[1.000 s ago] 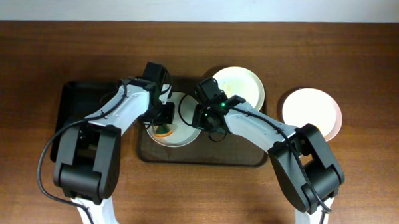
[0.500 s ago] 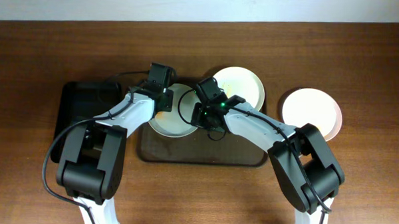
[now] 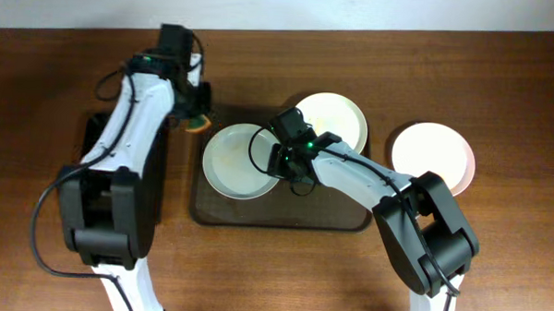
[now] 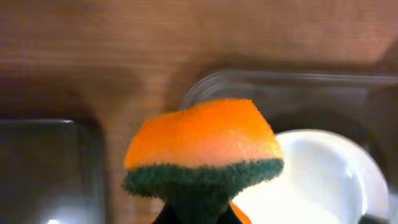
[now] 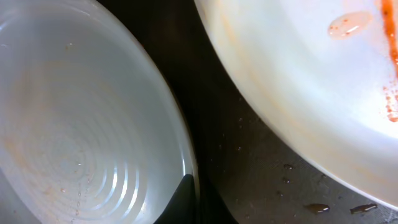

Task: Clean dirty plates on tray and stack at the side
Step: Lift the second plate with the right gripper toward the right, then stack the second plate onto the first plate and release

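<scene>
A dark brown tray (image 3: 330, 213) holds two plates. The left plate (image 3: 235, 161) looks wiped; my right gripper (image 3: 278, 165) is shut on its right rim, which also shows in the right wrist view (image 5: 93, 124). The back plate (image 3: 338, 116) carries red sauce streaks, seen in the right wrist view (image 5: 323, 74). A third pale plate (image 3: 434, 156) lies on the table to the right. My left gripper (image 3: 193, 116) is shut on an orange and green sponge (image 4: 202, 152) and holds it above the table, left of the tray's back corner.
A smaller black tray (image 3: 97, 158) lies at the left under my left arm; it also shows in the left wrist view (image 4: 43, 168). Water drops dot the brown tray's floor (image 5: 249, 168).
My left gripper has lifted the sponge off the left plate and swung back and left, off the tray. The right gripper has kept its hold on the plate's rim.
</scene>
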